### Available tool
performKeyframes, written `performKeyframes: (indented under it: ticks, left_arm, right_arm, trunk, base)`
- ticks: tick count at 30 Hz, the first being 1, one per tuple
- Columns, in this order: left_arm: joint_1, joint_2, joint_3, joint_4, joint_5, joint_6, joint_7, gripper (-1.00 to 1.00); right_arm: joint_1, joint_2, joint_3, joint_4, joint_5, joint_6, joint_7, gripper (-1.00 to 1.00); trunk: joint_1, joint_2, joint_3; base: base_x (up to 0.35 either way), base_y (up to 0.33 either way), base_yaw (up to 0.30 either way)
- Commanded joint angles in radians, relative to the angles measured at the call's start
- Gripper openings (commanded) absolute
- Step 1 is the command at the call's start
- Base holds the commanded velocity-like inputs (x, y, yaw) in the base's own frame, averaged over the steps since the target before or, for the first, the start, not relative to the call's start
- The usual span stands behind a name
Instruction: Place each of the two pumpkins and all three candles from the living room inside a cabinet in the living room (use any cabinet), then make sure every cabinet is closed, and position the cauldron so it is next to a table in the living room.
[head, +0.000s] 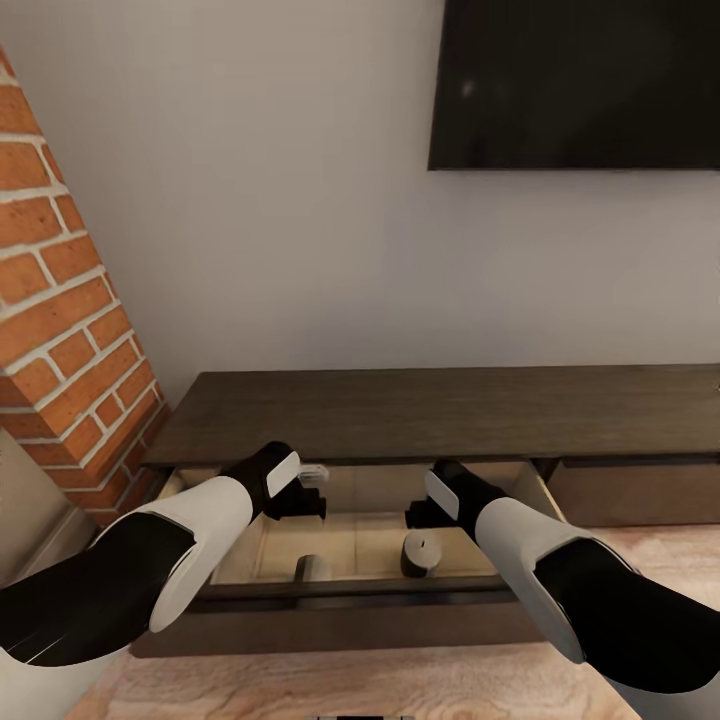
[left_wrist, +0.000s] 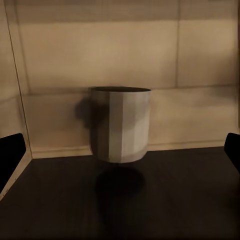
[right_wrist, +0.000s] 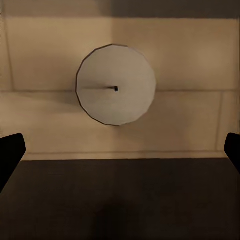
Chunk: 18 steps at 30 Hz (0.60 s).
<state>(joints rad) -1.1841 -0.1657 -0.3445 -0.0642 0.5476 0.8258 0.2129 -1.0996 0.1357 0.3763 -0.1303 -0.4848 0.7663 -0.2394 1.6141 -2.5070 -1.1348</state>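
Both arms are extended over an open drawer (head: 350, 545) of the long dark cabinet (head: 440, 410).

Left gripper (head: 310, 490): held over the drawer's left part. In the left wrist view its two dark fingertips (left_wrist: 11, 155) are seen at the picture's edges, spread wide with nothing between them; the gripper is released. One candle (left_wrist: 121, 124) is seen ahead of the fingers, side on, close to the pale inner wall of the drawer. In the head view this candle (head: 311, 568) lies below and just in front of the gripper, at the drawer's front edge.

Right gripper (head: 415, 515): held over the drawer's right part. Its fingertips (right_wrist: 11, 152) are likewise spread apart and empty. A second candle (right_wrist: 116, 85) is seen end on beyond them, with its wick at the centre. In the head view that candle (head: 421, 553) stands upright on the drawer floor, just below the gripper.

Beyond the hands, the cabinet top is bare. A brick column (head: 70, 330) stands left of the cabinet, and a dark screen (head: 575, 85) is mounted on the wall above.
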Motion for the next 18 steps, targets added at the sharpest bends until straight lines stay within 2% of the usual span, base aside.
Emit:
performKeyframes:
  ticks: [1,7,18]
  left_arm:
    - [0.000,0.000,-0.004,-0.001,0.011,0.004,0.008,1.00]
    - [0.000,0.000,-0.004,0.001,0.011,0.006,0.008,1.00]
    - [0.000,0.000,-0.005,0.003,0.011,0.008,0.008,1.00]
  right_arm:
    - [0.000,0.000,0.005,-0.002,-0.011,0.006,-0.008,1.00]
    - [0.000,0.001,0.007,-0.002,-0.011,0.016,-0.008,1.00]
    - [0.000,0.001,0.007,-0.002,-0.011,0.017,-0.008,1.00]
  trunk:
    - [-0.001,0.000,0.003]
    - [-0.001,0.000,0.007]
    - [-0.006,0.003,0.049]
  base:
    - [0.000,0.000,0.000]
    - [0.000,0.000,0.000]
    - [0.000,0.000,0.000]
